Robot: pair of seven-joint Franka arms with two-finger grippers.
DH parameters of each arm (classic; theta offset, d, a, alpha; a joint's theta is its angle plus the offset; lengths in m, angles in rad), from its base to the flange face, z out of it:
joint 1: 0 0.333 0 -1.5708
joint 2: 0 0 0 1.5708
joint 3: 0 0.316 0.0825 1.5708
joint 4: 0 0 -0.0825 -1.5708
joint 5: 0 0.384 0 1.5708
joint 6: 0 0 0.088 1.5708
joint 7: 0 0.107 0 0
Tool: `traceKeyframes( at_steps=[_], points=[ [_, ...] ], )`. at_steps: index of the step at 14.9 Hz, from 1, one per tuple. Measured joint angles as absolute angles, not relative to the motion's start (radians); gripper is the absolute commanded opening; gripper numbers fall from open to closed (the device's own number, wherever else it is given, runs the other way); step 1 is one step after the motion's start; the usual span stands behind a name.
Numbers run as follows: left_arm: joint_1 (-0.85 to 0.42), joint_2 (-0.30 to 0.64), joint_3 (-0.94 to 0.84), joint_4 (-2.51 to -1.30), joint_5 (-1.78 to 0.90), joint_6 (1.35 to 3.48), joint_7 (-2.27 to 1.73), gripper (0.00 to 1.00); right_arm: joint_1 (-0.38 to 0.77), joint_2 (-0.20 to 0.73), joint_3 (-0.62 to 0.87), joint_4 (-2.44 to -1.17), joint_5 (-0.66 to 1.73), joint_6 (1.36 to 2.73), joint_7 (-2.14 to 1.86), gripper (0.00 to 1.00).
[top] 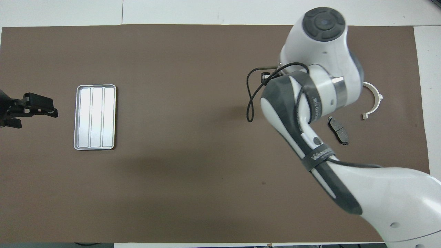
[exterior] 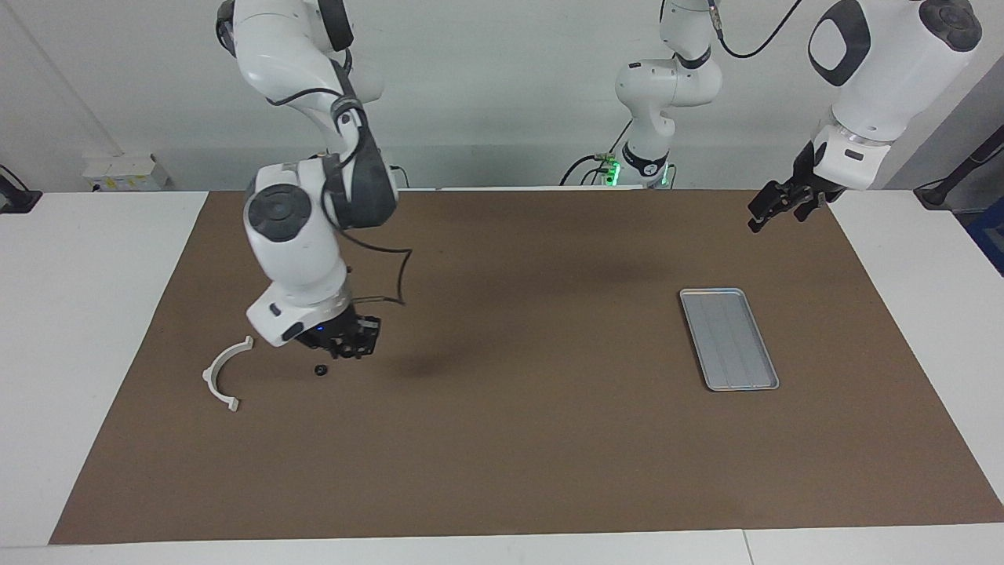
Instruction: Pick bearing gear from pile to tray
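Facing view: the right gripper (exterior: 351, 343) hangs low over the brown mat (exterior: 502, 439) at the right arm's end of the table, its fingers pointing down and bunched together in a dark cluster; whether they are parted or closed, and whether they hold anything, cannot be told. In the overhead view this gripper is hidden under the arm's own wrist and elbow. Just beside its tip, a little farther from the robots, a small black round piece (exterior: 320, 369) lies on the mat, apart from the fingers. Further toward the right arm's end lies the white half-ring bracket (exterior: 223, 372), flat on the mat with its open side turned toward the gripper. The overhead view also shows one dark grey brake pad (top: 338, 130) lying nearer to the robots than the bracket, beside the right arm's forearm.

The tray (exterior: 729, 339) lies well apart from these parts, toward the left arm's end of the table, lengthwise grooves showing and its floor bare.

The left gripper (exterior: 778, 205) waits in the air over the mat's edge at that end, beside the tray and not over it; its fingers are fully open with nothing between them.
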State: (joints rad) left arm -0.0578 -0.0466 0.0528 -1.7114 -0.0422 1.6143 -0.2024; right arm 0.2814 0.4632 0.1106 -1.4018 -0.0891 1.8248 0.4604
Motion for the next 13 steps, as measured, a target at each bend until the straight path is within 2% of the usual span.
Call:
traceKeyframes(
  at_steps=[6, 13],
  points=[
    [-0.101, -0.052, 0.029, -1.706, -0.043, 1.659, -0.203, 1.00, 0.463, 0.463, 0.119, -1.405, -0.073, 1.835, 0.652, 0.00],
    [-0.144, -0.059, 0.020, -1.747, -0.043, 1.693, -0.320, 1.00, 0.521, 0.549, 0.119, -1.451, -0.064, 2.011, 0.683, 0.00]
  ],
)
